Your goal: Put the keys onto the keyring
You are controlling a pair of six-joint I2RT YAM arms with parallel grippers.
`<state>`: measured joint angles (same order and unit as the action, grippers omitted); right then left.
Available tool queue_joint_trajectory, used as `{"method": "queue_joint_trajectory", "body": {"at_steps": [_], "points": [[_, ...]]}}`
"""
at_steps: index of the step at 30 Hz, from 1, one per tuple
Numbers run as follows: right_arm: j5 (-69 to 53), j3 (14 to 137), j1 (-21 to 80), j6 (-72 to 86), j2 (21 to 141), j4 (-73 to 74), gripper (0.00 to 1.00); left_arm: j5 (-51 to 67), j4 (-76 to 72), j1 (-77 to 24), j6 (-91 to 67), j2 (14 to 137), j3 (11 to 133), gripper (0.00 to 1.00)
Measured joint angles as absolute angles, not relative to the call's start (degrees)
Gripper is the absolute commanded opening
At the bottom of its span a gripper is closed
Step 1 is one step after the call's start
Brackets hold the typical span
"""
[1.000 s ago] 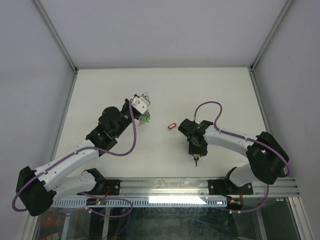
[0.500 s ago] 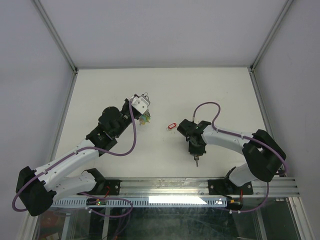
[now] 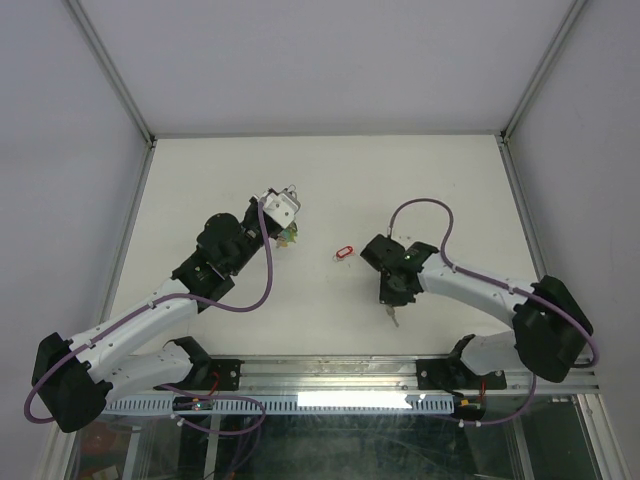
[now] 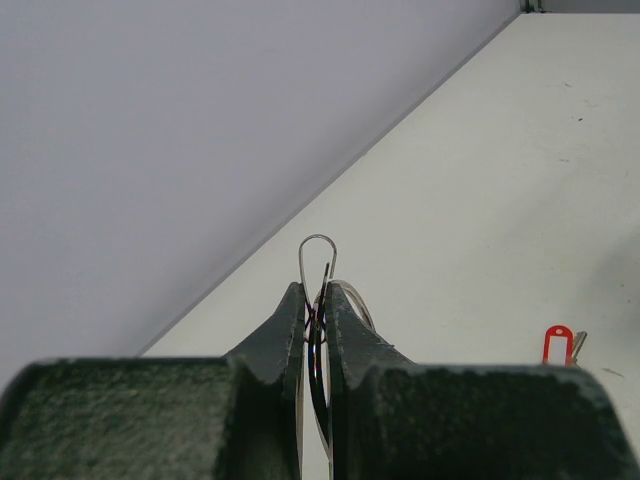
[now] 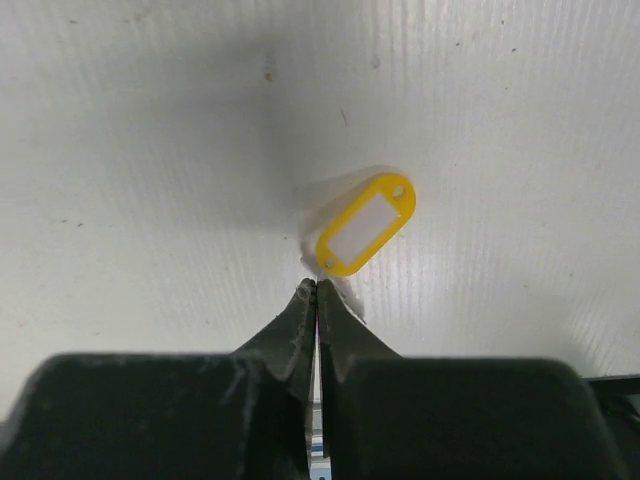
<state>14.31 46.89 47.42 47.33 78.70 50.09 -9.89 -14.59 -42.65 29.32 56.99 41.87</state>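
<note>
**Right gripper (image 5: pixel 316 287) closes at yellow key (image 5: pixel 365 225)**

Left gripper (image 4: pixel 315 296) stays clamped on the keyring (image 4: pixel 318 241), left of tabletop (image 3: pixel 430 180) centre. Red key (image 3: pixel 344 251) lies unmoved at centre. Right gripper, earlier parted, is now closed against the yellow key's lower end, nearer the front edge; grasp unclear.

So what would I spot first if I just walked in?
Probably the bright yellow key tag on the white table, right at the tips of the shut right gripper. Next, the left gripper pinching a thin silver keyring. A little red key tag lies alone between the two arms.
</note>
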Motion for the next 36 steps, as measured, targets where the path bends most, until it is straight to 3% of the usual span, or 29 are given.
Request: {"method": "queue_joint_trajectory", "body": {"at_steps": [6,17,36], "points": [[13.5,46.2,47.4,42.7,68.3,46.3,0.0,-9.3,-14.6,-42.7,29.3,57.0,41.9,0.0],[5.3,31.7,47.4,25.6,35.8,19.8,0.0,-4.0,-14.6,-41.9,27.4,57.0,41.9,0.0],[-13.9,37.6,47.4,-7.4,44.0,-5.1,0.0,14.9,-15.5,-40.4,20.5,57.0,41.9,0.0]]}}
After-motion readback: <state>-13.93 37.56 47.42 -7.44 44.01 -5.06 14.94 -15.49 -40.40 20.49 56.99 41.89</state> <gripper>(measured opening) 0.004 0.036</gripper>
